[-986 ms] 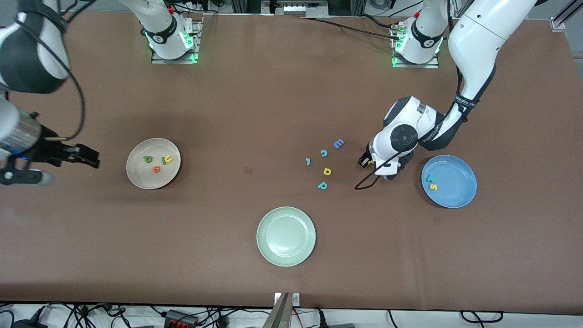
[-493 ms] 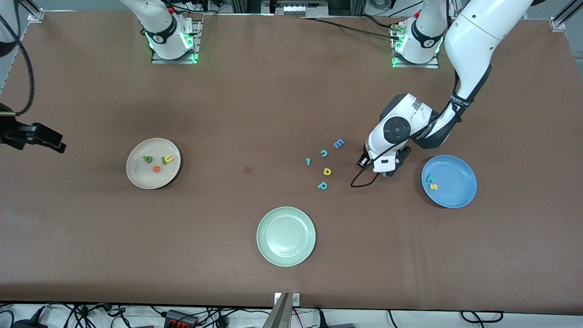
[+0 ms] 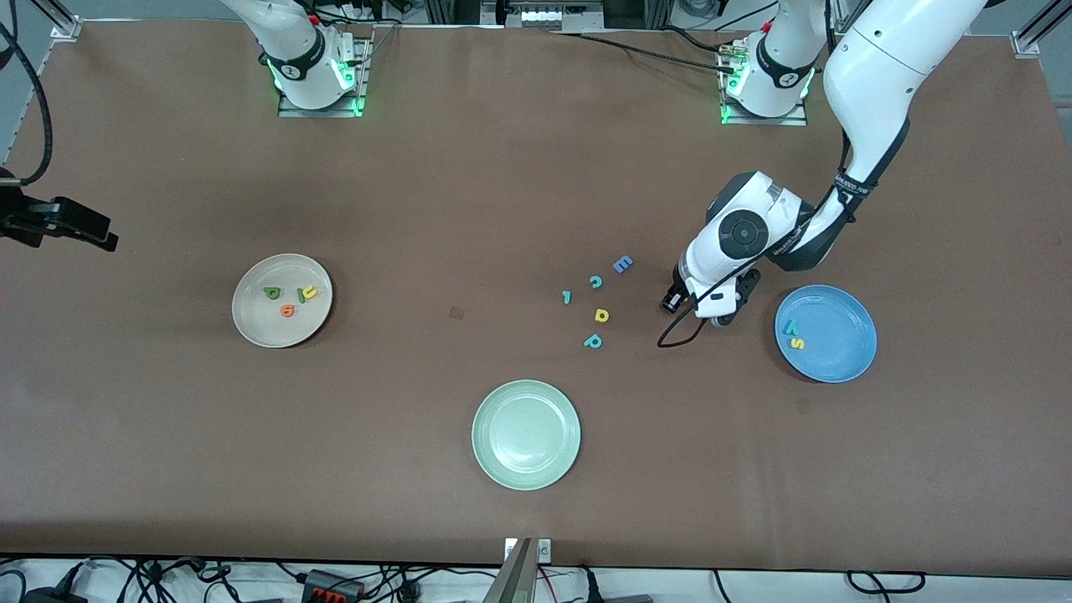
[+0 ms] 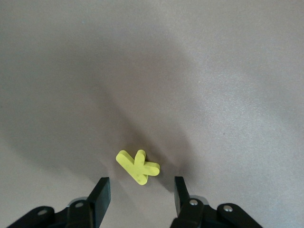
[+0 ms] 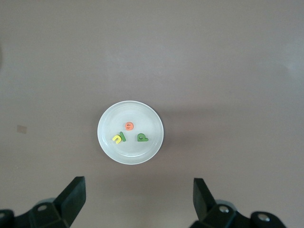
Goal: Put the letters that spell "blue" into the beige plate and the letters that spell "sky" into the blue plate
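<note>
on table by blue plate (image 3: 842, 352) | left hand (image 4: 138, 192) parted astride yellow k (image 4: 137, 166) | right hand (image 5: 137, 197) wide

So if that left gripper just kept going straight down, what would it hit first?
Most likely the yellow k, which lies on the table between the left gripper's open fingers; the gripper is low over the table.

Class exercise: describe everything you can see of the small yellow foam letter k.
The small yellow foam letter k is a thick, matte, bright yellow cut-out with a straight stem and two short slanted arms. It lies flat on the brown table, casting a soft shadow, with nothing touching it. The left pincer hangs open above it, one black finger on either side.
</note>
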Robot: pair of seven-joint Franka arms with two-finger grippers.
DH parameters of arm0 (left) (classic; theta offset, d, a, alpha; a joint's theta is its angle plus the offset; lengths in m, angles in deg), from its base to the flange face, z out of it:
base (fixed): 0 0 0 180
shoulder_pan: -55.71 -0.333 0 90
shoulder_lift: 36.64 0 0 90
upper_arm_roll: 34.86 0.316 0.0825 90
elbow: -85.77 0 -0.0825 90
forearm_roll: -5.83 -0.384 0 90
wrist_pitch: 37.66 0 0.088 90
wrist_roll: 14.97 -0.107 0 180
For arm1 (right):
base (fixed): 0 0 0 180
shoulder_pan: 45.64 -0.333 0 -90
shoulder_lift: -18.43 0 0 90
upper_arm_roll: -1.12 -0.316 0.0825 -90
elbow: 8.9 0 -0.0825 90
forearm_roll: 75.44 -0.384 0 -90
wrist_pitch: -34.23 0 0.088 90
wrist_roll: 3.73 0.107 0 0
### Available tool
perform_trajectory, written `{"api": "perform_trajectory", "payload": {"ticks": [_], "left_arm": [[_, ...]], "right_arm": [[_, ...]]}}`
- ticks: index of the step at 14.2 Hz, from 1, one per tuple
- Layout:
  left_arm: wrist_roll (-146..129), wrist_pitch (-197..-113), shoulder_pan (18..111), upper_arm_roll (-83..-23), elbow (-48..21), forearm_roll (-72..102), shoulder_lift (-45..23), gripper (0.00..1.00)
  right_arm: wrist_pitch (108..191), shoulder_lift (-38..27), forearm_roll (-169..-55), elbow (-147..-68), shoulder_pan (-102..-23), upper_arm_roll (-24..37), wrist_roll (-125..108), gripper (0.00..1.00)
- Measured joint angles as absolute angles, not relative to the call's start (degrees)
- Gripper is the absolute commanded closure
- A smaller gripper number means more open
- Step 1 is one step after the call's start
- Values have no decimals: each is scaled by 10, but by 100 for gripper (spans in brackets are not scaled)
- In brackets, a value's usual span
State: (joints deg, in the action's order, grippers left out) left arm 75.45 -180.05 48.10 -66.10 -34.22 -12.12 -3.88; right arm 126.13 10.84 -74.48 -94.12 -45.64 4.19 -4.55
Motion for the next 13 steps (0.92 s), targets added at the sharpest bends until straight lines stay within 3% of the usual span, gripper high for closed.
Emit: {"api": "perform_trajectory", "payload": {"ticks": [5, 8, 13], "left_arm": [[755, -1801, 481, -661, -343, -122, -39, 33], [754, -1801, 479, -660, -343, -122, -39, 43], [754, -1801, 475, -660, -343, -122, -43, 45]], "right_arm": [[1288, 152, -745, -1007, -457, 39, -46, 0], [1289, 155, -745, -1009, -457, 37, -48, 0], [1288, 156, -745, -1011, -456, 37, -48, 0]]}}
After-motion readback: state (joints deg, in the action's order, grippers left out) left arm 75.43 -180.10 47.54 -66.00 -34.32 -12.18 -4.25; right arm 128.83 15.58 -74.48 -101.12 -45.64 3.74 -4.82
